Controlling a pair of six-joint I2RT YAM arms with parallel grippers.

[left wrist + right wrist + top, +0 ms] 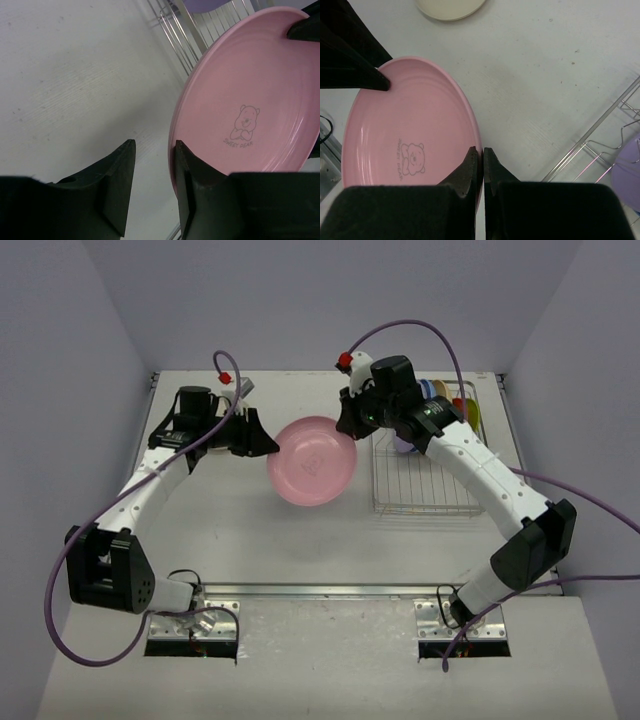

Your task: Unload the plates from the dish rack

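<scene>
Centre frame: pink plate (312, 462) is being pinched by right gripper (480, 152), left gripper (154, 145) half-spread at opposite rim; left gripper is being closed before right gripper's release.

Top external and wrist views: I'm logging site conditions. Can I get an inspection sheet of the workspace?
Surface: white table, faintly speckled.
Job's things: round pink plate held above table; silver wire dish rack holds lavender plate and other plates; cream plate on table.
Clutter: nothing seen.
Grippers: right gripper shut on pink plate's rim; left gripper open at opposite rim.
Cables: purple cables along both arms.
Surroundings: pale walls on three sides.
</scene>
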